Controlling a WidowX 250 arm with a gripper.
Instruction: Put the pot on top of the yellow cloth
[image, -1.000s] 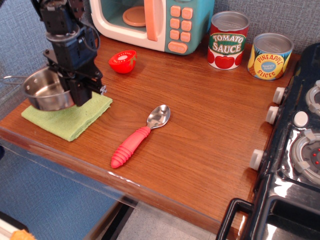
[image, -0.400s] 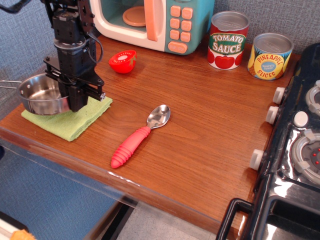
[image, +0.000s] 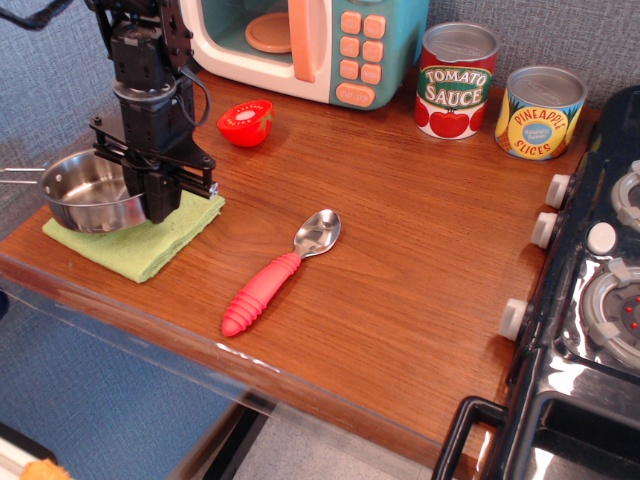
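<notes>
The pot, a small shiny steel pan with a wire handle pointing left, sits low on the yellow cloth at the table's front left corner. The cloth is yellow-green and lies flat, showing under and to the right of the pot. My gripper points straight down at the pot's right rim. Its black fingers are closed on that rim. The rim part between the fingers is hidden.
A spoon with a red handle lies mid-table. A red cup-like toy sits behind the gripper. A toy microwave and two cans stand at the back. A toy stove borders the right side.
The gripper has lowered the pot and carried it a little left, from above the cloth down onto it. In the last step, pot and gripper shifted slightly right together.
</notes>
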